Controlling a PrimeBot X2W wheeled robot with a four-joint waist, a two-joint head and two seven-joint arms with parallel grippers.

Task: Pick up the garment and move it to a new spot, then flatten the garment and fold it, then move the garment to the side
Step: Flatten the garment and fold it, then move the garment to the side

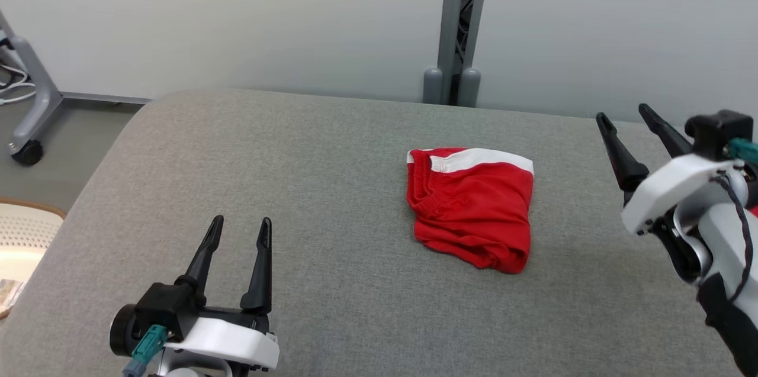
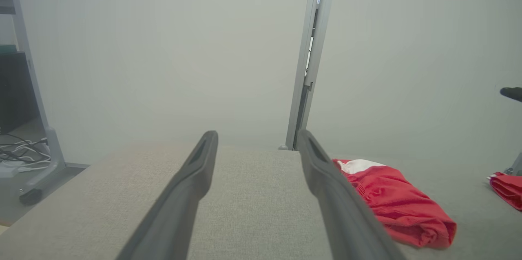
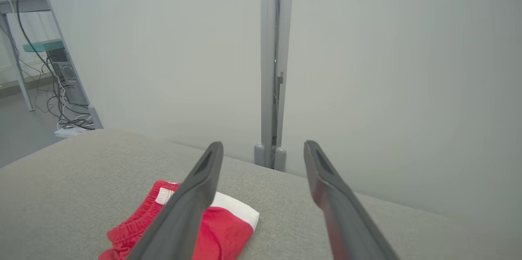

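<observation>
Red garment with a white band sits folded into a compact bundle, resting right of centre on the grey surface.

The garment is bright red, with a white band along its far edge and a gathered red waistband. The desk is covered in plain mid-grey woven cloth with no pattern. The left gripper has black jaws, a white housing and a teal plug. The right gripper shows the same black, white and teal, with a black cable. The wall is pale grey-white and the post a darker grey. Off the desk's near left corner, a cream basket is dotted with small holes and rimmed in brown.
</observation>
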